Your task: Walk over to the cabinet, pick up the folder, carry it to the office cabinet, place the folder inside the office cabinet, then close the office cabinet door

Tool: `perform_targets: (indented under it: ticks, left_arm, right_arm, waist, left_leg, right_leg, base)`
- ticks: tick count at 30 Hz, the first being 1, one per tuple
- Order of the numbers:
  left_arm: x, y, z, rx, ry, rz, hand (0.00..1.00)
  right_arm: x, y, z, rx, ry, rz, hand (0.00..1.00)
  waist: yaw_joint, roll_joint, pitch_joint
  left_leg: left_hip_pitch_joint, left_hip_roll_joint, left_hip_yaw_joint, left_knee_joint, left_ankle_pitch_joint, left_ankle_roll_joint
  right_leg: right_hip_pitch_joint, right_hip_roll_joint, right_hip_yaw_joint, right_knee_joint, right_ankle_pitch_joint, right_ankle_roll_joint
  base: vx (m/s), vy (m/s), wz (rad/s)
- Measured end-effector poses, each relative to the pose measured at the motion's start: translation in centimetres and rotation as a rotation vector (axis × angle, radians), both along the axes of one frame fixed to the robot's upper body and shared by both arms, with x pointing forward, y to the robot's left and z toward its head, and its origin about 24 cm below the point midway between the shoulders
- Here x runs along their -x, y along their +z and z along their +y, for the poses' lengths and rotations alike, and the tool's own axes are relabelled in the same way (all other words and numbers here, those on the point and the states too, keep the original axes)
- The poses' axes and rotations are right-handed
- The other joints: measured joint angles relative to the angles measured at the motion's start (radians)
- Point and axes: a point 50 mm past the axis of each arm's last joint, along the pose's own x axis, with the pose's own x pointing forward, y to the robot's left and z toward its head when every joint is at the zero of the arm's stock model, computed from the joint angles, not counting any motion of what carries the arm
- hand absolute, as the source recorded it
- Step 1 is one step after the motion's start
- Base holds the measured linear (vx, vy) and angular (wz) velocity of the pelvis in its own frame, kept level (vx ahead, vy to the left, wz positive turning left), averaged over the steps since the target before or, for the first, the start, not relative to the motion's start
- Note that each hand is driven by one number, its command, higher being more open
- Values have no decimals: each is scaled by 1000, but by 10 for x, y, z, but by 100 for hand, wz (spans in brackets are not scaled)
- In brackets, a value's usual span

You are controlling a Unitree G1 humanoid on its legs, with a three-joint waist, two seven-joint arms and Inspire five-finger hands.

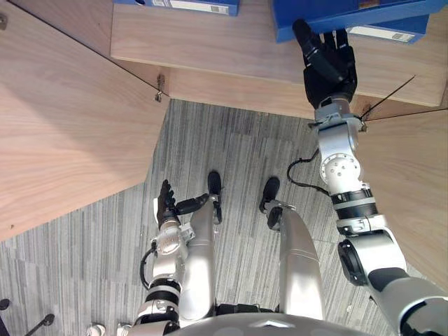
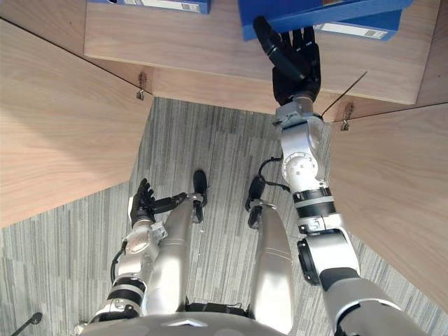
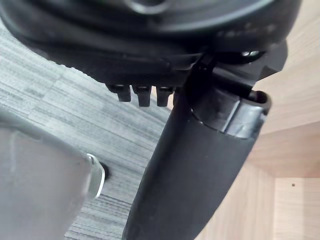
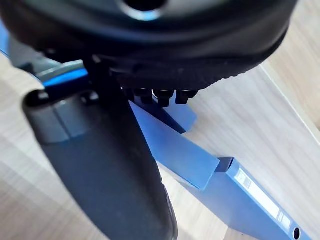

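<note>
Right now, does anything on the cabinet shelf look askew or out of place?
Yes: the blue folder at the right hand lies skewed across a second folder rather than squared to the shelf. Nothing looks damaged or spilled.

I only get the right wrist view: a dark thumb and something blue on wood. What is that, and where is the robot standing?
Observer: That is a blue folder on a wooden cabinet's shelf. The head views show the robot facing it, with the left door and right door both swung open.
Operator: Is the hand gripping it?
Observer: The right hand reaches the folder's edge with straight fingers, not curled.
Operator: Any other folders?
Observer: Yes, a second blue folder lies further left on that shelf.
Operator: And the other hand?
Observer: The left hand hangs low over grey carpet, open and holding nothing.
</note>
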Motion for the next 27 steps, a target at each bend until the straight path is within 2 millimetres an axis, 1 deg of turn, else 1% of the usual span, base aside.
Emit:
perform_targets:
  ticks: [4, 5, 7, 8, 10, 12, 14, 15, 20, 22, 23, 27]
  left_arm:
    - [1, 0, 0, 2, -10, -1, 100]
    - [1, 0, 1, 0, -11, -4, 100]
    - [3, 0, 3, -3, -15, -6, 100]
    - [3, 0, 4, -6, -20, -6, 100]
    - [4, -1, 5, -8, -21, -4, 100]
    - [6, -2, 9, -21, -23, 3, 100]
    - [9, -4, 12, -30, -22, 14, 100]
    - [10, -5, 14, -35, -24, 18, 100]
    - [13, -10, 17, -44, -25, 43, 100]
    - [15, -12, 20, -50, -24, 52, 100]
    - [15, -12, 20, -52, -24, 54, 100]
    - [16, -14, 23, -60, -27, 62, 100]
  right_arm:
    - [2, -6, 1, 43, 25, -1, 100]
    - [4, -9, 2, 66, 40, -3, 100]
    - [5, -14, 4, 148, 62, 5, 100]
    - [6, -18, 5, 244, 83, 12, 100]
    - [7, -20, 4, 309, 92, 17, 100]
    - [8, -24, 2, 410, 104, 28, 100]
    - [8, -27, 0, 460, 107, 42, 100]
    - [8, -26, -4, 499, 99, 38, 100]
    - [6, -24, -19, 584, 45, 56, 100]
    - [4, -25, -25, 643, 15, 78, 100]
    - [3, -26, -26, 659, 12, 84, 100]
    - [1, -21, -29, 835, 0, 77, 100]
  waist:
    - [0, -3, -1]
    - [-1, -7, -1]
    - [-2, -15, -1]
    - [-4, -21, -1]
    - [-4, -25, -1]
    - [-5, -34, 0]
    - [-8, -40, -2]
    - [-9, -41, -2]
    - [-14, -49, -4]
    - [-14, -56, -8]
    - [-15, -58, -9]
    - [-24, -62, -11]
  left_leg:
    - [0, 4, 1, -4, 0, 0]
    - [0, 5, 2, -8, 0, 0]
    - [3, 6, 5, -12, 0, 0]
    - [6, 5, 6, -16, 0, 0]
    - [8, 5, 6, -18, 0, 0]
    - [20, 5, 5, -27, 0, 0]
    - [30, 5, 5, -32, 0, 0]
    - [31, 5, 5, -33, 0, 0]
    - [35, 4, 10, -38, 0, 0]
    - [37, 4, 14, -44, 1, 1]
    - [39, 4, 15, -45, 1, 1]
    - [44, 4, 19, -52, 1, 1]
  right_leg:
    - [0, 5, 0, -12, 2, 0]
    - [0, 7, 0, -13, 4, -1]
    - [1, 7, 2, -16, 5, 0]
    - [4, 7, 3, -20, 5, 0]
    - [6, 7, 3, -23, 5, 1]
    - [17, 7, 2, -30, 6, 2]
    - [28, 8, 2, -38, 7, 3]
    - [31, 9, 1, -42, 8, 4]
    - [38, 9, 2, -56, 15, 8]
    - [38, 9, 5, -60, 17, 8]
    - [38, 9, 5, -60, 17, 8]
    - [43, 11, 8, -72, 22, 10]
  base:
    - [-2, 0, -1]
    - [0, 0, 0]
    - [0, 0, 0]
    - [0, 0, 0]
    - [0, 0, 0]
    - [0, 0, 0]
    - [0, 0, 0]
    - [0, 0, 0]
    - [0, 0, 0]
    - [-4, -3, -3]
    - [0, 0, 0]
    - [-1, -1, -1]
